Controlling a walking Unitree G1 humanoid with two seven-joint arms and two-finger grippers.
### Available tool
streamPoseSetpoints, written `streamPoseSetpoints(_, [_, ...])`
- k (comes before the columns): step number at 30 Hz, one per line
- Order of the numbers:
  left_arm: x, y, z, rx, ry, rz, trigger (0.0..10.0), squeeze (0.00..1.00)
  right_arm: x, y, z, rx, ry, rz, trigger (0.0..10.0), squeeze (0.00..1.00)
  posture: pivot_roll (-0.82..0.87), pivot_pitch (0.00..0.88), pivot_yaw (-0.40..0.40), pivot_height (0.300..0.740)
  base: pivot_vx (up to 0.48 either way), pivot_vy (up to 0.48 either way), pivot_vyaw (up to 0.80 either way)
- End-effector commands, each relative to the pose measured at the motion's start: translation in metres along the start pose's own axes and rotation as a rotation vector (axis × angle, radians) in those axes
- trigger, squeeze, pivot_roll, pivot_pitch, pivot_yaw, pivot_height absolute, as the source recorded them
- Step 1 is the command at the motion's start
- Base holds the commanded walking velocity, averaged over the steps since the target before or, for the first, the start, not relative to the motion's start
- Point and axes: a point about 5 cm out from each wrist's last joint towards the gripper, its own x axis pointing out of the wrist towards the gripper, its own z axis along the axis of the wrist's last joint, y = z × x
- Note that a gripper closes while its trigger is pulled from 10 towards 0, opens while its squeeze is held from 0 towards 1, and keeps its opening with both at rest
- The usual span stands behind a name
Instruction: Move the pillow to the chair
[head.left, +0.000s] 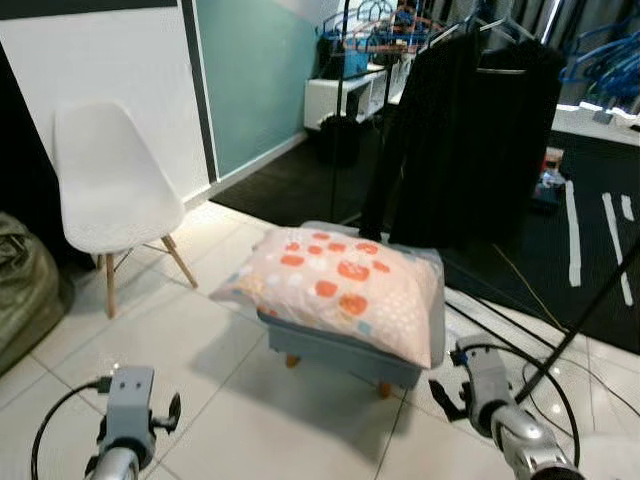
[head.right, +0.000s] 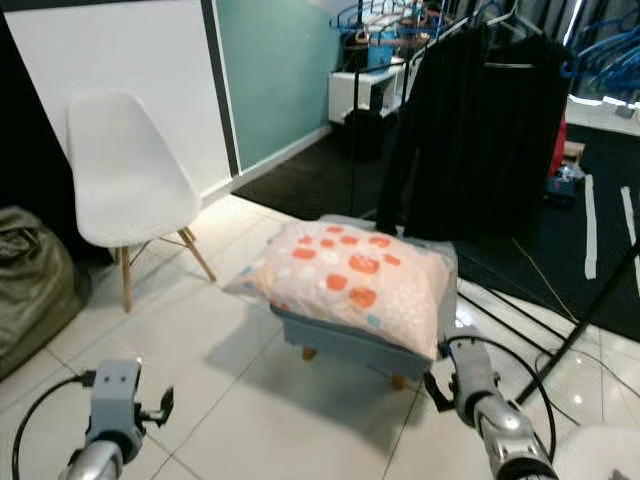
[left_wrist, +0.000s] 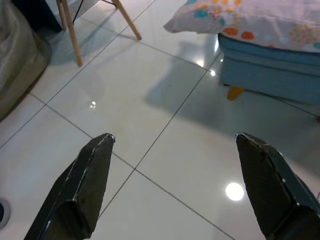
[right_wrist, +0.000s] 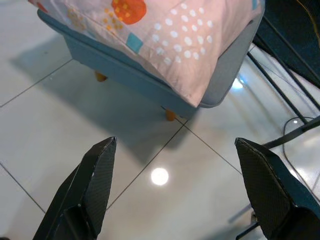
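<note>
On a low blue-grey upholstered footstool (head.left: 340, 350) at the robot's twelve o'clock lay the peach pillow with orange and white spots (head.left: 345, 290), its corners overhanging the stool's edges. The white moulded plastic chair with wooden legs (head.left: 110, 190) stood at ten o'clock, well apart, seat bare. The left gripper (left_wrist: 175, 185) and the right gripper (right_wrist: 172, 187) hung low over the glossy white tile floor (head.left: 200, 350), each with fingers spread apart, touching nothing. A one-sided grasp would likely let the soft pillow sag and slip. The black garment rack (head.left: 470, 120) and its floor cables (head.right: 520, 320) at two o'clock could snag the right arm. Open tile lay between stool and chair.
</note>
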Motion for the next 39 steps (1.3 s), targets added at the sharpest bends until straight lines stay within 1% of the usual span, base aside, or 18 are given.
streamPoseSetpoints(1, [-0.001,0.000,-0.001,0.004,0.006,-0.011,10.0,0.00,0.001,0.003,-0.001,-0.007,0.009,0.010,10.0,0.00,-0.16,0.018,-0.063,0.740,0.000,0.000,0.00])
streamPoseSetpoints(5, [-0.001,-0.001,0.000,0.016,0.004,-0.023,10.0,0.00,0.001,0.002,0.000,-0.014,0.011,0.019,10.0,0.00,-0.16,0.025,-0.066,0.740,0.000,-0.480,0.00])
streamPoseSetpoints(7, [-0.001,0.000,0.002,0.019,-0.006,-0.011,10.0,0.00,0.001,0.002,0.000,-0.007,0.008,0.023,10.0,0.00,-0.16,0.039,-0.064,0.740,0.000,-0.401,0.00])
streamPoseSetpoints(17, [-0.002,0.003,0.003,-0.001,-0.022,-0.019,10.0,0.00,0.000,0.003,-0.002,0.000,0.008,0.021,10.0,0.00,-0.17,0.045,-0.052,0.740,0.000,0.000,0.00])
streamPoseSetpoints(30, [-0.008,0.006,-0.001,0.019,-0.020,-0.024,10.0,0.00,-0.003,0.001,-0.006,0.015,0.005,0.008,10.0,0.00,-0.18,0.055,-0.032,0.740,0.000,0.000,0.00])
streamPoseSetpoints(39, [-0.011,0.006,-0.004,0.023,-0.013,-0.031,10.0,0.00,-0.005,0.001,-0.009,0.020,0.002,0.003,10.0,0.00,-0.18,0.049,-0.024,0.740,0.256,0.000,0.00])
